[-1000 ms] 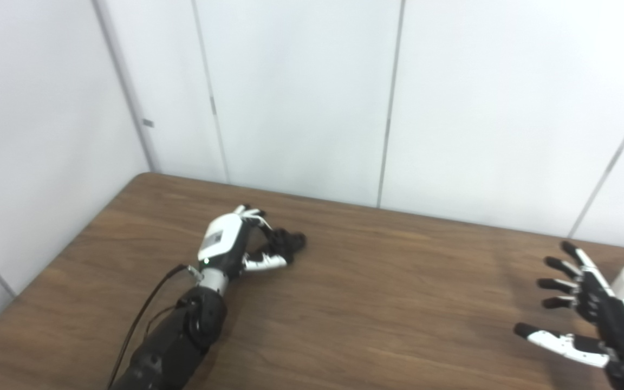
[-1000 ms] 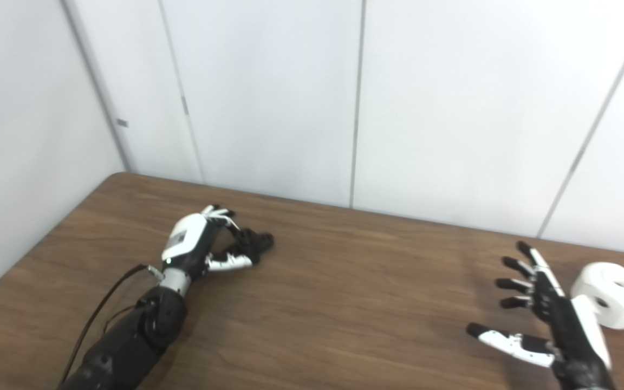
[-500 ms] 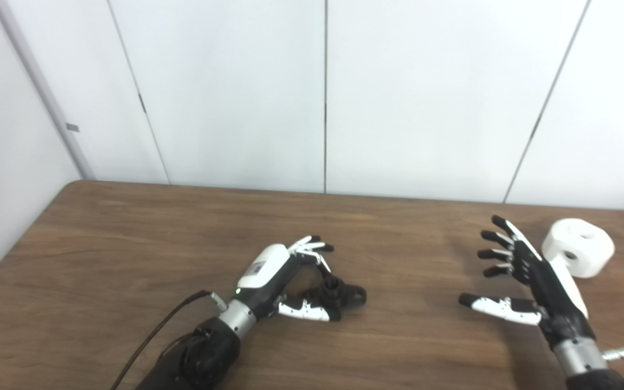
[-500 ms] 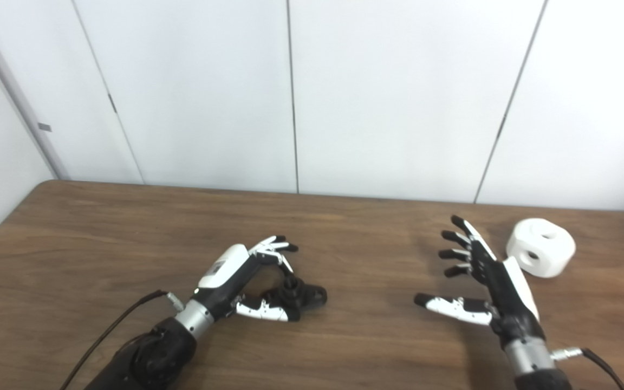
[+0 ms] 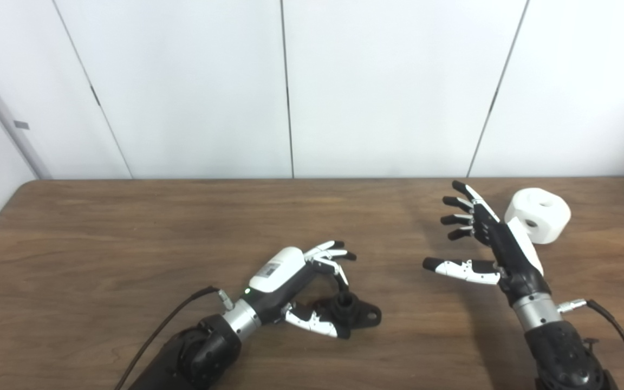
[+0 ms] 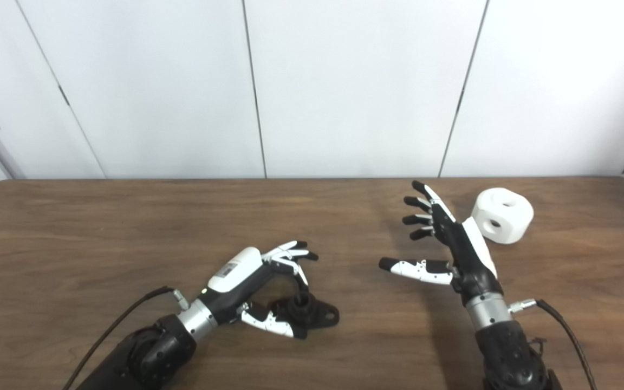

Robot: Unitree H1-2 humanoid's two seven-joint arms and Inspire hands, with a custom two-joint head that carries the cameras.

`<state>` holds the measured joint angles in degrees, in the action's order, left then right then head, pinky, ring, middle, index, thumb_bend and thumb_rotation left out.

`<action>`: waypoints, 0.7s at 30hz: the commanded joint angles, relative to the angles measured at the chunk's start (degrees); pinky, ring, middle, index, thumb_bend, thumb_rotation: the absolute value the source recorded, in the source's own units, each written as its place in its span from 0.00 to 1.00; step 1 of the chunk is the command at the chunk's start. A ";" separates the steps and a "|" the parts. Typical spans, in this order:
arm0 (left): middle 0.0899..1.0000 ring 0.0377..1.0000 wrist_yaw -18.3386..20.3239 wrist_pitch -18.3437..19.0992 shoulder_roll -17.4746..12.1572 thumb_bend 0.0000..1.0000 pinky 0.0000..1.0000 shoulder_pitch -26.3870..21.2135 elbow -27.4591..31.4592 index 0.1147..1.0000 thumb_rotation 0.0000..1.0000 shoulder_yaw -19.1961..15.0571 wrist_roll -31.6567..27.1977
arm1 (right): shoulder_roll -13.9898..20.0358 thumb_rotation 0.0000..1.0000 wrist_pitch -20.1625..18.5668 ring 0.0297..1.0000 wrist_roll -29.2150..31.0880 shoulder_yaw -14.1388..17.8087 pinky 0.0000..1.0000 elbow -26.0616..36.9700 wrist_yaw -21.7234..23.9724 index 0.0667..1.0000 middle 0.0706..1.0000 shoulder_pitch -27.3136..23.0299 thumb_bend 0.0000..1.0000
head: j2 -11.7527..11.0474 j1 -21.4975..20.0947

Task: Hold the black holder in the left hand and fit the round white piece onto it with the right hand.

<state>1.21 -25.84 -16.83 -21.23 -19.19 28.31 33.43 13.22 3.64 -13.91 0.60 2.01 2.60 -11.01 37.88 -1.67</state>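
The black holder (image 5: 352,315) is held over the brown surface (image 5: 128,238) toward its near edge, about midway along. The left hand (image 5: 296,287) is cupped over it, thumb beside its near side and fingers (image 5: 329,254) curled above it, holding it. The round white piece (image 5: 538,215) sits near the far right corner. The right hand (image 5: 493,246) hovers just beside it, fingers spread wide, holding nothing.
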 commanded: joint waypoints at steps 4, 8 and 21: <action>0.84 0.94 2.34 8.64 -0.69 0.52 0.85 2.02 -3.26 0.41 0.06 5.63 14.22 | 0.95 0.24 0.78 0.72 0.51 0.87 0.61 3.00 -0.45 0.92 0.84 -1.46 0.64 | 0.21 -0.52; 0.82 0.91 0.24 10.00 -0.62 0.53 0.83 1.68 -4.91 0.41 0.06 7.10 17.09 | 1.17 0.25 0.82 0.72 0.61 1.05 0.61 3.24 -0.43 0.92 0.84 -1.49 0.64 | 0.26 -0.65; 0.81 0.90 -1.71 13.42 -1.65 0.52 0.85 1.62 -6.32 0.41 0.06 7.88 18.11 | 2.40 0.24 -0.32 0.69 -0.90 1.40 0.57 7.40 -0.12 0.90 0.82 -2.61 0.67 | -1.02 -6.10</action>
<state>-5.53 -19.96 -16.44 -23.09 -19.79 33.29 44.13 13.66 2.47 -14.35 1.19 6.37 2.66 -10.92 36.83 -7.72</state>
